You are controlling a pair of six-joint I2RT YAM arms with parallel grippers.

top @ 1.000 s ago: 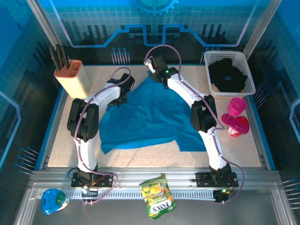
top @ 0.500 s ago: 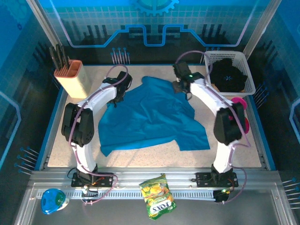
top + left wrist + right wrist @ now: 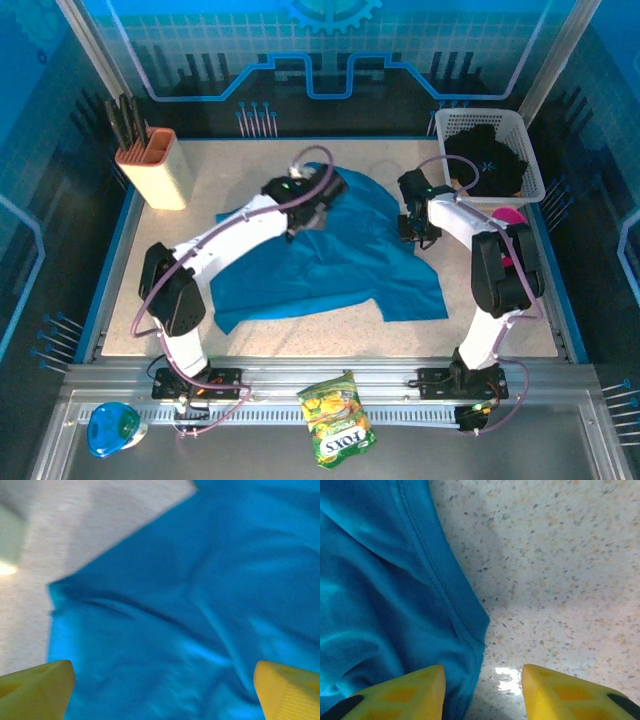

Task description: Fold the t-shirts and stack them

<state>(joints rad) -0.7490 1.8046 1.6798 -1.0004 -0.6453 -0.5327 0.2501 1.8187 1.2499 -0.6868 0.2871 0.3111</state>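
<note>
Basket holds black t-shirt; left end effector and right end effector released, near teal t-shirt.

The left arm stretched from the near edge toward the middle of the desk. The left gripper pointed down, its yellow fingers spread wide and empty. The right arm was bent sharply near the right edge. The right gripper hung low, its fingers partly apart, clamping nothing.
</note>
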